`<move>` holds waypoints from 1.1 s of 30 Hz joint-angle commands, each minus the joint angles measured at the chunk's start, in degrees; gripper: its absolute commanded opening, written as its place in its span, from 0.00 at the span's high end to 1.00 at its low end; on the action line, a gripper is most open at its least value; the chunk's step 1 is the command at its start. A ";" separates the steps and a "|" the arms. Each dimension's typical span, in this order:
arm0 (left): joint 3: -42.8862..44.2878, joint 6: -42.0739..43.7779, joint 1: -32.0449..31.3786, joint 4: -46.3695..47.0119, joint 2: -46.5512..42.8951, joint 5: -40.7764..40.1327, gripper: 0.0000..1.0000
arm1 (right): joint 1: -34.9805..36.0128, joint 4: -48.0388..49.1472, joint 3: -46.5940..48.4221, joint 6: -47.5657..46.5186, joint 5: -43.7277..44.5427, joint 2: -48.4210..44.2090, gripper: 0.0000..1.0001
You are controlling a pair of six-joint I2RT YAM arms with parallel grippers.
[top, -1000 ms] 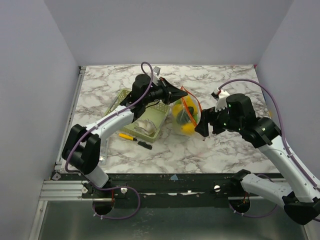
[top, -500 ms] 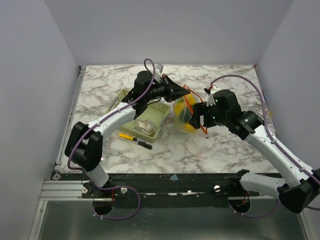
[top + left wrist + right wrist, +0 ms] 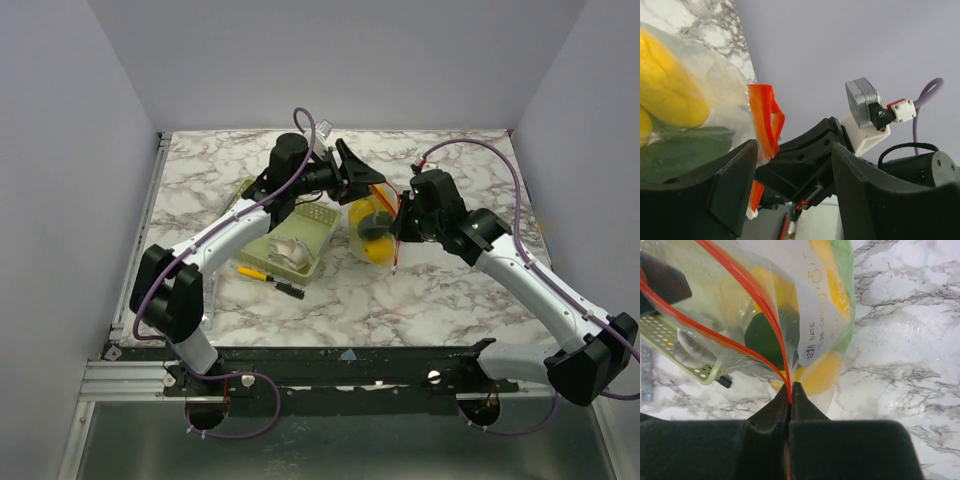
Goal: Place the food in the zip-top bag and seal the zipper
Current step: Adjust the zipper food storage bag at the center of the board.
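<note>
The clear zip-top bag (image 3: pixel 370 235) stands on the marble table with food inside: yellow pieces and a dark green piece (image 3: pixel 765 335). Its orange-red zipper (image 3: pixel 740 282) gapes open along most of its length. My right gripper (image 3: pixel 790 392) is shut on one end of the zipper, low at the bag's right side (image 3: pixel 399 236). My left gripper (image 3: pixel 795 150) is open at the bag's far upper rim (image 3: pixel 368 183). The zipper's other end (image 3: pixel 762 125) lies just against the inner side of its left finger (image 3: pixel 735 185).
A pale green slotted basket (image 3: pixel 318 222) with a crumpled whitish thing in it sits left of the bag, under the left arm. A brush with a yellow handle (image 3: pixel 258 273) and black bristles lies in front of the basket.
My right gripper has swung left to the bag and shut on the zipper's end. My left gripper, shut on the rim before, has opened.
</note>
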 commanded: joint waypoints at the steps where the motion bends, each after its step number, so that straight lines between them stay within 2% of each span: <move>1: 5.84 16.58 -0.33 -12.53 -4.58 1.89 0.31 | 0.32 -1.58 2.77 8.20 2.97 0.16 0.99; 6: 4.70 33.48 -0.44 -21.23 -12.64 -1.87 0.26 | 0.31 2.13 1.94 18.83 4.34 -3.49 0.99; 11: -5.39 47.47 -3.68 -21.36 -23.26 -7.43 0.26 | 0.30 3.89 1.13 29.65 7.65 -5.81 0.99; 13: -11.45 52.17 -7.36 -17.40 -27.42 -11.65 0.26 | 0.31 3.63 1.21 32.41 9.06 -6.00 0.99; 16: -22.36 57.42 -13.21 -4.67 -32.69 -16.02 0.31 | 0.30 1.64 1.04 37.96 11.74 -5.69 0.99; 20: -32.13 62.47 -17.18 11.58 -34.44 -19.43 0.37 | 0.25 -0.13 -0.20 42.52 13.95 -6.40 0.99; 22: -32.97 65.84 -18.40 14.77 -33.04 -20.15 0.34 | 0.31 0.05 -1.06 43.57 14.87 -7.71 0.99; 25: -31.24 69.60 -18.73 14.73 -29.29 -21.98 0.28 | 0.31 0.00 -1.27 43.96 15.69 -9.03 0.99; 28: -30.16 73.96 -18.91 17.09 -26.03 -23.39 0.27 | 0.31 -0.43 -0.90 44.93 15.34 -9.39 0.99; 33: -32.11 81.78 -20.37 27.46 -22.74 -21.22 0.26 | 0.31 -0.31 -0.70 47.69 14.60 -9.63 0.99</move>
